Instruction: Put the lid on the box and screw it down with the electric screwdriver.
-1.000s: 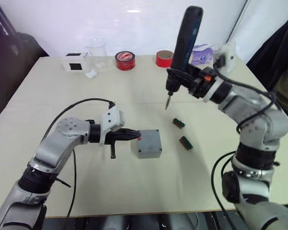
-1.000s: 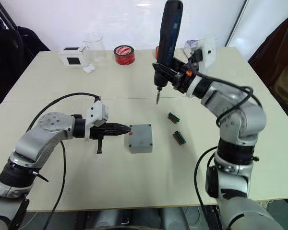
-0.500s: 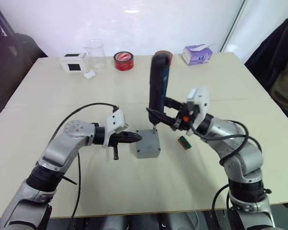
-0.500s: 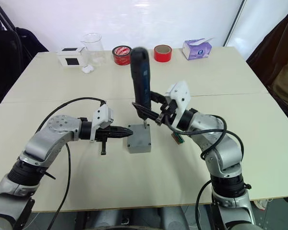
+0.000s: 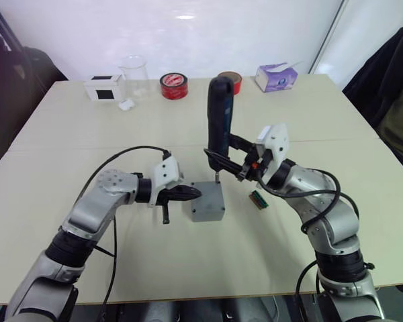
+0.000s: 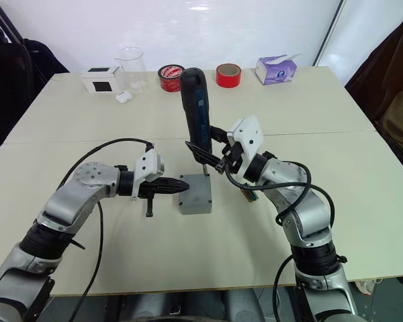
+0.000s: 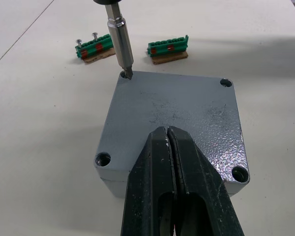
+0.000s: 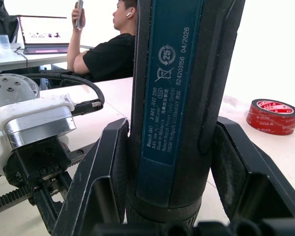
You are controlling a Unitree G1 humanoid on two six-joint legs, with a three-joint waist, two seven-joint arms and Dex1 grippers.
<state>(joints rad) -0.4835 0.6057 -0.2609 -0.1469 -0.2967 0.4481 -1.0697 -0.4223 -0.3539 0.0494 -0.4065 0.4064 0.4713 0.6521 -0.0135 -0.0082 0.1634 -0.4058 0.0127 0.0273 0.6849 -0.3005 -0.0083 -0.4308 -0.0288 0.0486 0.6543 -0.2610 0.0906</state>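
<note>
The electric screwdriver [image 5: 219, 124], clamped by the right gripper [image 5: 230, 163], has been lowered onto the lid [image 7: 174, 118]'s corner screw at frame centre, while the left gripper [image 7: 168, 142], pressed together, steadies it.

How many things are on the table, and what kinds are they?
Tape rolls: 2
Green parts: 2
Box with lid: 1
White box: 1
Beaker: 1
Tissue pack: 1
Small white bit: 1
Total: 9

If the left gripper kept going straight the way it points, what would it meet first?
Probably the lid: the left gripper, fingers shut, points over its top, toward the electric screwdriver bit beyond. Whether it already touches is unclear.
</note>
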